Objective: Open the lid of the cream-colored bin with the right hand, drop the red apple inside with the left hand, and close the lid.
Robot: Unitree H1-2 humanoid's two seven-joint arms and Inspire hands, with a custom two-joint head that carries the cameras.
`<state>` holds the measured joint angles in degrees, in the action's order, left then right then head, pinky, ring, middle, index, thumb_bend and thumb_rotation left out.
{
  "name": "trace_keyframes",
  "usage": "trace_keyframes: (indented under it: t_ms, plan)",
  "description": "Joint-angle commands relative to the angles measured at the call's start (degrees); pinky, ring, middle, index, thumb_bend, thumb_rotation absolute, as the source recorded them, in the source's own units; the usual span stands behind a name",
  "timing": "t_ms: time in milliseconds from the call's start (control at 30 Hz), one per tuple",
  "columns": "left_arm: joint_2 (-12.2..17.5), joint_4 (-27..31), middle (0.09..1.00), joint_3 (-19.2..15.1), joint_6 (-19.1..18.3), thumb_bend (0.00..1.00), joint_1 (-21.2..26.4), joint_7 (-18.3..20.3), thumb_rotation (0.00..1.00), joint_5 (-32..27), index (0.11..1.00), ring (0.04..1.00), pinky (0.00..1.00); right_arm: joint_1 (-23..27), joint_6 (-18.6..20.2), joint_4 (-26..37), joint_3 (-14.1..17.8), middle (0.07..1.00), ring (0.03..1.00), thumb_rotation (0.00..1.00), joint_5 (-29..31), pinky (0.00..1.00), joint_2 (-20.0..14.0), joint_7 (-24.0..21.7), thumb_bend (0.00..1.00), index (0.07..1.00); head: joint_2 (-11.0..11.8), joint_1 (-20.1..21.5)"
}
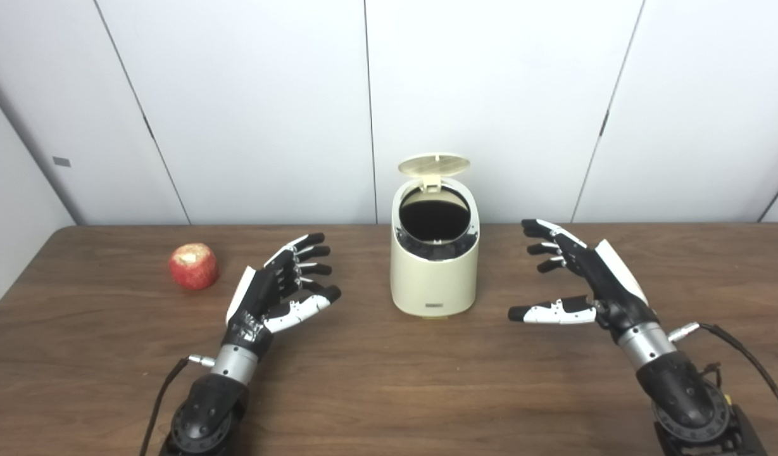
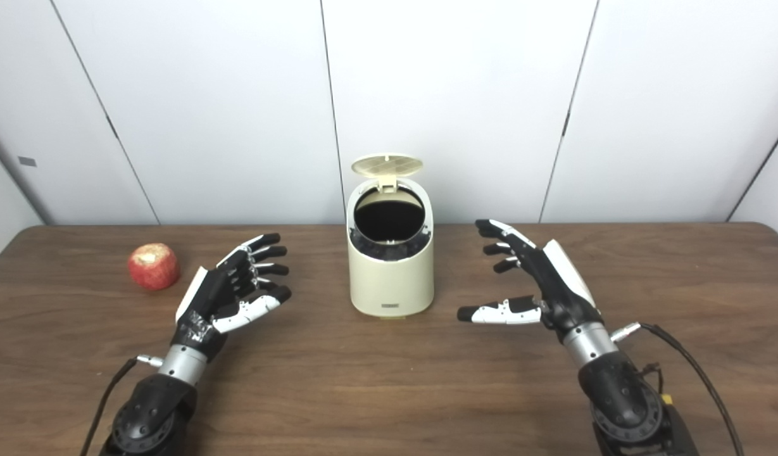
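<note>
1. Left eye view shows the left hand [image 1: 271, 294] low over the surface [image 1: 376, 380], fingers spread and holding nothing, palm turned inward toward the middle.
2. On the other side the right hand [image 1: 582, 278] mirrors it: fingers apart, thumb pointing toward the bin, empty, and clear of the bin's wall.
3. Between the two hands stands the cream-colored bin [image 1: 434, 278], upright and near the far edge of the surface. It is apart from both hands.
4. Its lid [image 1: 434, 164] is tipped up and back on its hinge, so the dark round mouth is exposed.
5. Off to the left, beyond the left hand and well apart from the bin, lies the red apple [image 1: 194, 266] on the surface, untouched, with a pale patch on top.
6. Judging by how things lie, the opening step looks done and the apple pickup is the step in hand.
7. That move likely calls for the left hand to swing outward, away from the bin, close its fingers around the apple, then carry it over the open mouth and let go.
8. Closing the lid would remain for after that.
</note>
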<state>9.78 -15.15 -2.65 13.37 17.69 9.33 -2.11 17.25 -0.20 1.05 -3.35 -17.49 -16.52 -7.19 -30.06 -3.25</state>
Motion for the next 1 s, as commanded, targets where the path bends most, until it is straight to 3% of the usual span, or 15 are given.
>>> trace_keyframes:
  t_ms: [0,167,300,367,500,733,967]
  plan:
    - [0.8,2.9,0.799,-0.2,1.1,0.74,1.4,-0.4,0.25,0.0,0.857,0.703,0.56,1.4,-1.9,1.0,0.9,0.863,0.799,0.22,1.1,0.67,-0.7,0.7,0.77,0.875,0.1,-0.6]
    - [-0.7,5.5,0.797,0.5,-0.4,0.73,0.4,-0.7,0.21,-0.1,0.853,0.709,0.59,1.0,-1.7,0.5,1.5,0.881,0.824,0.18,3.0,0.70,-1.3,-0.2,0.76,0.886,1.6,-8.7]
    - [-2.1,6.5,0.792,1.2,0.2,0.74,-0.2,-1.5,0.18,1.1,0.848,0.705,0.62,0.5,-3.2,-0.3,1.8,0.882,0.831,0.13,3.9,0.73,-1.9,0.0,0.74,0.887,2.8,-12.3]
    - [-2.5,7.4,0.793,1.7,0.8,0.73,-0.6,-2.7,0.16,3.2,0.846,0.705,0.62,0.2,-1.3,0.7,1.8,0.886,0.836,0.10,3.2,0.74,-1.8,0.2,0.74,0.891,3.5,-13.8]
    - [-3.2,12.0,0.778,1.9,1.5,0.72,-1.6,-7.8,0.08,11.6,0.823,0.710,0.57,0.2,1.6,2.2,2.0,0.899,0.842,0.02,4.3,0.76,-1.5,-0.6,0.73,0.904,3.8,-15.0]
    - [-2.6,14.8,0.813,-2.3,3.6,0.73,-0.3,-18.8,0.03,22.0,0.822,0.725,0.53,1.0,1.6,2.0,1.8,0.886,0.813,0.06,3.5,0.70,-1.7,-0.4,0.73,0.884,4.1,-15.4]
    - [0.1,13.7,0.901,-5.5,1.2,0.74,2.4,-24.6,0.12,26.5,0.880,0.842,0.64,1.6,0.9,1.5,1.7,0.880,0.807,0.05,3.4,0.68,-1.9,-0.6,0.74,0.879,4.3,-15.8]
